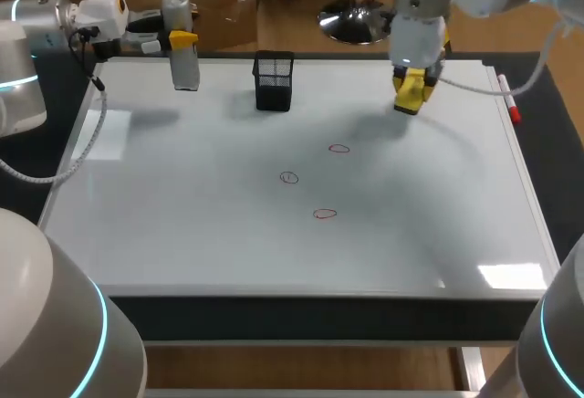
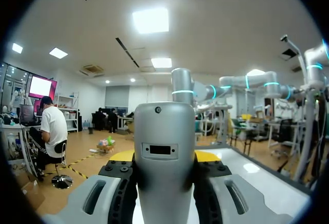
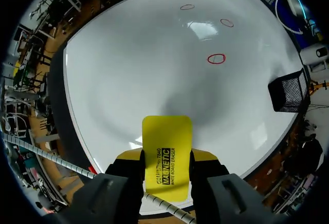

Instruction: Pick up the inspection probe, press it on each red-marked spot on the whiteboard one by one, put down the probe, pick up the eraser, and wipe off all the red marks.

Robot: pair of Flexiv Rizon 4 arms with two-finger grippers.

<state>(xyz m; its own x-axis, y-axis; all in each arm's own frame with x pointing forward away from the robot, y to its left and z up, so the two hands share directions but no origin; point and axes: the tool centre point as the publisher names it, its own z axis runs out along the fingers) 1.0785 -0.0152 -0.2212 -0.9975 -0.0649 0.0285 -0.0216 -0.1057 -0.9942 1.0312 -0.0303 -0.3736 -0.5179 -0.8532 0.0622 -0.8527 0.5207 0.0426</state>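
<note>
— Looking at the left arm (image 1: 55,16) first, which way does the probe (image 1: 184,56) stand?

— Upright. Its long axis runs top to bottom, with the rounded grey head up and the lower end toward the far left corner of the whiteboard (image 1: 228,234). That end hangs clear of the board.

— And the left jaws?

— Clenched on the probe, a yellow fingertip (image 2: 122,156) pressed to each side of its body. They come in level, so the probe sits crosswise to them. Seen from the wrist, its head rises well above the fingers.

— What about the right arm (image 1: 422,15)?

— The right jaws are grasping the eraser (image 3: 167,131), a flat yellow block. Its long axis lies along the fingers, and the free end pokes out past the tips, pointing down at the board. It hangs over the far right part, with a shadow on the board beside it.

— The marks?

— Three red rings (image 1: 325,214), all unwiped, near the middle of the board and well apart from both tools.

— Anything else on the surface (image 1: 561,170)?

— A black mesh cup (image 1: 274,80) stands at the board's far edge, between the two arms and nearer the probe. A red marker (image 1: 509,99) lies along the right rim.
</note>
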